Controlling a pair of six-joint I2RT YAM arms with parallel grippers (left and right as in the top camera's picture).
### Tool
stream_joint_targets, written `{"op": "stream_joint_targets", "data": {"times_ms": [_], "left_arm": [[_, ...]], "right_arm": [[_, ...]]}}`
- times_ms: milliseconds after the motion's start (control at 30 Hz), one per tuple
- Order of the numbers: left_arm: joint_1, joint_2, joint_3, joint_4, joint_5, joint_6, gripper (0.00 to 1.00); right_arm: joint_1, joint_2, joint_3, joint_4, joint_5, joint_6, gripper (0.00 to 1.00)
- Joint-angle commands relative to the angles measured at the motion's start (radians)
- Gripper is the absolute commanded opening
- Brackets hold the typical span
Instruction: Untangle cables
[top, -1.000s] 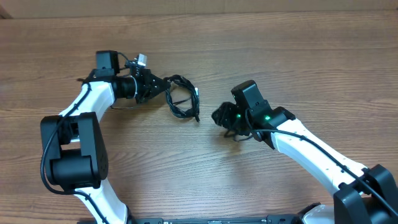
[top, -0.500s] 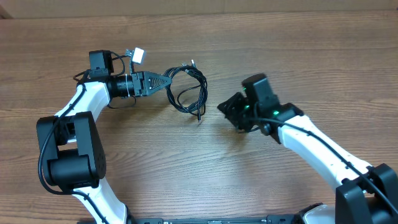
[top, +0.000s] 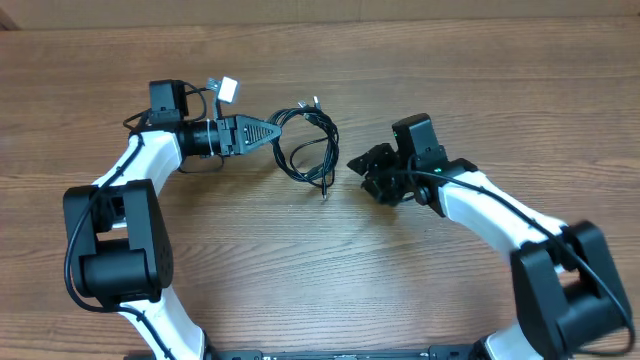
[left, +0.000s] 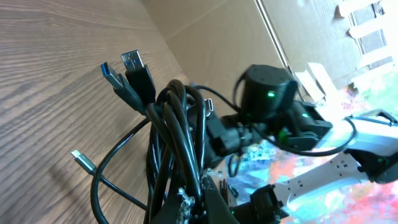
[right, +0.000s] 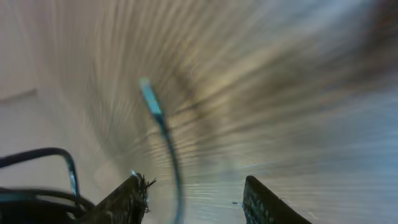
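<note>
The cables (top: 306, 145) are a bundle of thin black loops hanging from my left gripper (top: 272, 131), which is shut on the bundle's left side. One loose end (top: 324, 190) trails toward the table's front. In the left wrist view the cables (left: 174, 124) rise from my closed fingertips (left: 208, 202), with USB plugs (left: 134, 68) at the top. My right gripper (top: 363, 172) stands open just right of the bundle. The right wrist view is blurred: a cable strand (right: 163, 137) runs between the open fingers (right: 127, 199), apart from both.
The wooden table (top: 320, 270) carries nothing else. A small white tag (top: 227, 88) sticks up by the left wrist. Cardboard (left: 211, 37) walls off the far side.
My left gripper has turned and lifted the bundle higher, and the loops now hang more spread out. My right gripper has shifted down a little and toward the table's far side.
</note>
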Motion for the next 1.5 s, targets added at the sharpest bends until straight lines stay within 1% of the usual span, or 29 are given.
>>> {"op": "stream_joint_targets", "data": {"times_ms": [0, 167, 467, 600, 700, 767, 900, 1033, 1267, 1300, 1367, 1467], "left_arm": [[-0.007, 0.005, -0.005, 0.004, 0.047, 0.023, 0.04], [-0.007, 0.005, -0.005, 0.004, 0.047, 0.023, 0.04], [-0.007, 0.005, -0.005, 0.004, 0.047, 0.023, 0.04], [-0.007, 0.005, -0.005, 0.004, 0.047, 0.023, 0.04], [-0.007, 0.005, -0.005, 0.004, 0.047, 0.023, 0.04], [-0.007, 0.005, -0.005, 0.004, 0.047, 0.023, 0.04], [-0.007, 0.005, -0.005, 0.004, 0.047, 0.023, 0.04], [-0.007, 0.005, -0.005, 0.004, 0.047, 0.023, 0.04], [-0.007, 0.005, -0.005, 0.004, 0.047, 0.023, 0.04], [-0.007, 0.005, -0.005, 0.004, 0.047, 0.023, 0.04], [-0.007, 0.005, -0.005, 0.004, 0.047, 0.023, 0.04], [-0.007, 0.005, -0.005, 0.004, 0.047, 0.023, 0.04]], "right_arm": [[0.002, 0.079, 0.0, 0.111, -0.177, -0.047, 0.49], [0.002, 0.134, 0.0, 0.203, -0.216, -0.055, 0.5], [0.01, 0.137, 0.0, 0.224, -0.169, -0.062, 0.47], [0.02, 0.137, 0.0, 0.204, -0.166, -0.062, 0.47], [0.031, 0.137, 0.0, 0.166, -0.134, -0.062, 0.44], [0.039, 0.137, 0.0, 0.145, -0.117, -0.063, 0.44], [0.049, 0.137, 0.0, 0.17, -0.108, -0.063, 0.43], [0.058, 0.138, 0.0, 0.171, -0.079, -0.062, 0.37], [0.092, 0.139, 0.0, 0.18, -0.03, -0.046, 0.37], [0.106, 0.139, 0.0, 0.183, -0.018, -0.046, 0.33], [0.117, 0.139, 0.0, 0.185, -0.01, -0.046, 0.28], [0.124, 0.139, 0.0, 0.181, -0.004, -0.048, 0.12]]}}
